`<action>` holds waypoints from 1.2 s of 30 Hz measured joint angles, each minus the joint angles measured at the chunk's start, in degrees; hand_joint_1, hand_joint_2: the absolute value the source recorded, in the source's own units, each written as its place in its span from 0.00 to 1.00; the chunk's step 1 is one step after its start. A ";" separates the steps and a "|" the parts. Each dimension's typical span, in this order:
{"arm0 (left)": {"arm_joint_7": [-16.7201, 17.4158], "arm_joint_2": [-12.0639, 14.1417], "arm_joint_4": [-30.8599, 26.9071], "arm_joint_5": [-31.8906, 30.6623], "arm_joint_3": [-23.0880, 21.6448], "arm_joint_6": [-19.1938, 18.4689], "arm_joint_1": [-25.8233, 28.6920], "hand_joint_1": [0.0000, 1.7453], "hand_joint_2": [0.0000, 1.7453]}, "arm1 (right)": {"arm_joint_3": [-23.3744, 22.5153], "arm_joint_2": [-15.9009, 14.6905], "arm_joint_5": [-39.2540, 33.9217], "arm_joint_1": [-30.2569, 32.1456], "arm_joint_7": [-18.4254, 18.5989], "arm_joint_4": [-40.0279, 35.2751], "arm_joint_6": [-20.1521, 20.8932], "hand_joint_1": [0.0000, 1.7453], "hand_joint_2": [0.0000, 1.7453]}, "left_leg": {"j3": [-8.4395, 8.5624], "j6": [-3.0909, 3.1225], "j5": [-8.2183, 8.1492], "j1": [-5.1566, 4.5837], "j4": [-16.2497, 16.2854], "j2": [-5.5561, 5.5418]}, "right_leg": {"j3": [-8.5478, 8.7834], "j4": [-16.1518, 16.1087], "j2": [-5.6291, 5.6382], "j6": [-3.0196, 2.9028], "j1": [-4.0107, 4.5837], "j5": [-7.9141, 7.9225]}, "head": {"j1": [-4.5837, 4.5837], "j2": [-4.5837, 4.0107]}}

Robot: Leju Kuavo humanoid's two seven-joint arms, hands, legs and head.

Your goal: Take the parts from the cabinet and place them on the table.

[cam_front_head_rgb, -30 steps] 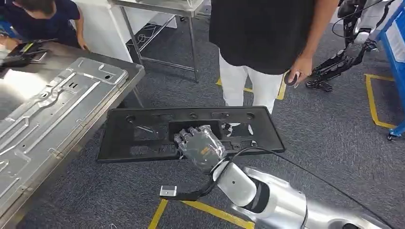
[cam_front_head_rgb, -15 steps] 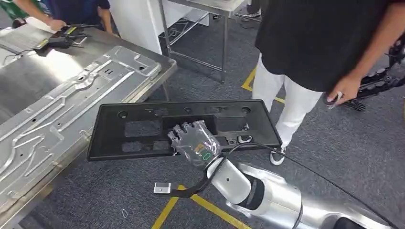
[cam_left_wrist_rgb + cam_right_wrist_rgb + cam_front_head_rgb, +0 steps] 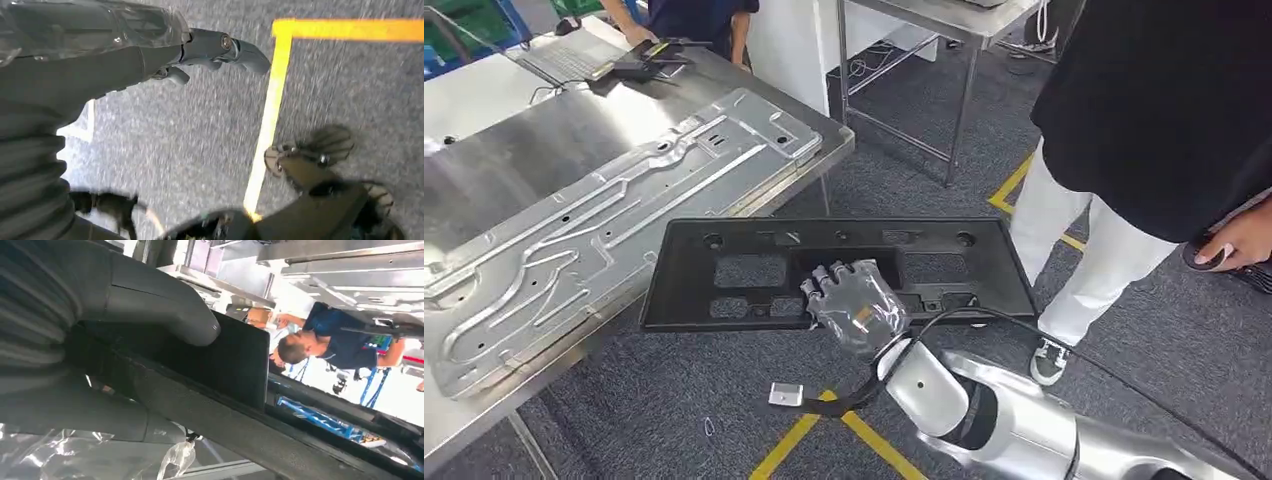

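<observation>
A: Panel (image 3: pixel 839 272), black plastic, long and flat with rectangular cut-outs, sat at centre of the head frame, held level above the grey carpet (image 3: pixel 674 410). Who held it?

B: Right hand (image 3: pixel 856 305), wrapped in clear film, gripped the panel's near edge at about mid-length, fingers (image 3: pixel 828 278) curled over the rim into a cut-out. Silver forearm came in from the lower right. In the right wrist view the thick grey thumb (image 3: pixel 165 315) lay against the dark panel face (image 3: pixel 235 360).

A: Position relative to the table?

B: Panel's left end was just beside the long near edge of the steel table (image 3: pixel 514 140), upper left of frame. I could not tell whether they touched. A large stamped metal sheet (image 3: pixel 614 220) lay flat on the table, reaching to its edge.

A: Left hand?

B: Left hand (image 3: pixel 150 50) appeared in its wrist view over carpet and a yellow tape line (image 3: pixel 270 110). It held nothing; fingers (image 3: pixel 240 50) were extended and apart.

A: Anything else noted?

B: A person in a black top and white trousers (image 3: pixel 1074 250) stood at the right of the frame, close behind the panel. Another person in dark blue (image 3: pixel 694 15) leaned at the table's far end, top of frame. Yellow tape (image 3: pixel 824 435) crossed the floor at lower centre.
</observation>
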 joint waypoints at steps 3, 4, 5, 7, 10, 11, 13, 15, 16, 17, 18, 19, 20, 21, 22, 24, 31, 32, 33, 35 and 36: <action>0.00 -0.09 0.00 0.42 0.02 0.04 -0.37 0.00 1.00 | -0.04 -0.35 -0.33 0.07 -0.37 -0.20 -0.04 1.00 1.00 | -6.64 -0.65 -5.80 0.39 13.20 2.61 | 0.16 0.01 -2.35 -0.50 0.59 -0.35 | -0.09 0.00; 0.00 -0.18 0.00 0.70 0.04 0.15 -0.47 0.00 1.00 | -0.05 -0.50 -0.59 0.15 -0.50 -0.20 -0.07 1.00 1.00 | -8.46 -0.60 -6.59 0.43 16.45 2.67 | 0.19 0.02 -3.15 -0.47 0.73 -0.46 | -0.09 0.00; 0.00 -0.22 0.00 0.70 0.04 0.13 -0.52 0.00 1.00 | -0.05 -0.59 -0.70 0.21 -0.59 -0.20 -0.09 1.00 1.00 | -8.67 -0.51 -6.05 0.41 16.51 2.69 | 0.26 0.02 -3.92 -0.50 0.81 -0.59 | -0.09 0.00; 0.00 -0.26 0.00 0.94 0.02 0.15 -0.35 0.00 1.00 | -0.07 -0.70 -0.90 0.16 -0.94 -0.20 -0.13 1.00 1.00 | -5.27 0.05 -2.34 0.20 9.56 3.11 | 0.59 0.02 -5.21 -0.43 1.01 -0.87 | -0.09 0.00; -0.04 -0.37 0.00 1.05 0.02 0.20 -0.78 0.00 1.00 | -0.55 -1.16 -1.35 -0.20 -1.09 -0.15 -0.22 1.00 1.00 | 0.35 1.48 1.00 -1.26 -1.55 7.62 | 1.22 0.01 -7.20 0.25 1.48 -1.50 | -0.09 0.00; -0.13 -0.48 0.00 1.05 0.02 0.24 -0.97 0.00 1.00 | -0.70 -1.40 -1.44 -0.35 -1.07 -0.15 -0.28 1.00 1.00 | 0.25 1.70 1.01 -1.41 -1.59 6.85 | 1.29 -0.04 -7.52 0.42 1.30 -1.58 | -0.09 0.00; -0.13 -0.53 0.00 1.31 0.04 0.33 -1.01 0.00 1.00 | -1.07 -1.64 -1.70 -0.61 -1.07 -0.13 -0.35 1.00 1.00 | 0.07 2.08 0.98 -1.65 -1.71 5.59 | 1.77 -0.38 -8.72 0.91 1.13 -1.76 | -0.09 0.00; -0.15 -0.59 0.00 1.75 0.04 0.66 -0.80 0.00 1.00 | -1.71 -2.38 -1.99 -0.92 -1.00 -0.07 -0.37 1.00 1.00 | 1.51 2.74 1.54 -0.90 -2.73 4.17 | 1.97 0.70 -6.23 1.69 0.86 -2.72 | -0.02 0.00; -0.15 -0.59 0.00 1.88 0.04 0.81 -1.01 0.00 1.00 | -2.01 -2.62 -2.01 -1.05 -1.01 -0.07 -0.48 1.00 1.00 | 1.61 3.52 1.70 -0.76 -2.73 3.79 | 0.55 3.78 -3.53 1.61 0.90 -4.51 | -0.07 0.02; -0.15 -0.59 0.00 1.95 0.04 0.96 -1.16 0.00 1.00 | -2.19 -3.06 -2.03 -1.05 -0.96 -0.04 -0.57 1.00 1.00 | 1.69 3.66 1.65 -0.73 -2.74 3.13 | -1.68 8.30 -2.30 1.57 0.89 -6.62 | 0.19 0.00; -0.17 -0.70 0.00 1.95 0.07 1.20 -1.32 0.00 1.00 | -2.34 -3.52 -2.16 -0.96 -0.94 0.00 -0.57 1.00 1.00 | 1.71 3.70 1.61 -0.75 -2.73 2.25 | -4.30 13.05 -1.88 1.66 0.91 -8.38 | 0.19 0.00; -0.17 -0.78 0.00 1.95 0.07 1.20 -1.32 0.00 1.00 | -2.38 -4.00 -2.34 -0.80 -0.94 0.04 -0.59 1.00 1.00 | 1.72 3.77 1.56 -0.81 -2.72 1.36 | -6.56 16.76 -1.74 1.75 0.94 -9.19 | 0.24 0.00; -0.17 -0.90 0.00 2.03 0.07 1.22 -1.17 0.00 1.00 | -2.41 -4.35 -2.51 -0.69 -0.92 0.13 -0.59 1.00 1.00 | 1.77 3.74 1.53 -0.84 -2.70 0.47 | -7.70 17.83 -1.71 1.74 0.94 -8.68 | 0.24 0.00; -0.17 -0.94 0.00 2.05 0.07 1.22 -0.97 0.00 1.00 | -2.49 -4.61 -2.54 -0.69 -0.92 0.20 -0.61 1.00 1.00 | 1.86 3.75 1.48 -0.83 -2.66 -0.43 | -7.29 15.69 -1.63 1.71 0.93 -6.66 | 0.24 0.00; -0.17 -0.98 0.00 2.05 0.07 1.22 -0.83 0.00 1.00 | -2.62 -4.81 -2.56 -0.71 -0.90 0.20 -0.63 1.00 1.00 | 2.01 3.63 1.39 -0.80 -2.64 -1.27 | -5.70 11.56 -1.46 1.61 0.89 -4.00 | 0.24 0.00; -0.17 -1.14 0.00 2.08 0.07 1.27 -0.80 0.00 1.00 | -2.95 -5.18 -2.58 -0.82 -0.76 0.20 -0.63 1.00 1.00 | 2.35 3.21 1.09 -0.65 -2.53 -2.80 | -1.25 1.39 1.81 1.53 0.59 1.12 | 0.26 0.00; -0.17 -1.33 0.00 2.27 0.07 1.57 0.05 0.00 1.00 | -3.56 -5.42 -2.73 -0.98 -0.61 0.22 -1.05 1.00 1.00 | 0.14 1.02 -1.14 -0.63 0.79 -0.47 | 0.18 -1.13 -0.14 -0.18 0.55 0.60 | 0.00 0.00; -0.24 -1.40 0.00 2.30 0.07 1.66 -0.18 0.00 1.00 | -3.56 -5.42 -2.73 -0.97 -0.59 0.22 -1.18 1.00 1.00 | -2.35 0.57 -3.34 -0.42 5.40 1.37 | 0.34 -1.13 -0.94 -0.44 0.71 0.46 | -0.02 0.00; -0.39 -1.44 0.00 2.30 0.07 1.77 -0.31 0.00 1.00 | -3.56 -5.42 -2.75 -0.82 -0.59 0.24 -1.18 1.00 1.00 | -5.12 0.26 -5.33 -0.18 10.52 2.20 | 0.44 -1.13 -1.74 -0.58 0.81 0.30 | -0.02 0.00; -0.44 -1.55 0.00 2.51 0.09 1.86 -0.30 0.00 1.00 | -3.56 -5.42 -2.78 -0.46 -0.59 0.30 -1.20 1.00 1.00 | -8.83 -0.16 -6.54 0.16 16.65 2.68 | 0.62 -1.11 -3.33 -0.60 0.87 -0.06 | -0.02 0.00; -0.50 -1.55 0.00 2.49 0.09 1.92 -0.34 0.00 1.00 | -3.54 -5.42 -2.78 -0.36 -0.59 0.30 -1.20 1.00 1.00 | -8.52 -0.30 -5.39 0.29 15.55 2.81 | 0.81 -1.11 -4.08 -0.57 0.87 -0.27 | -0.02 0.00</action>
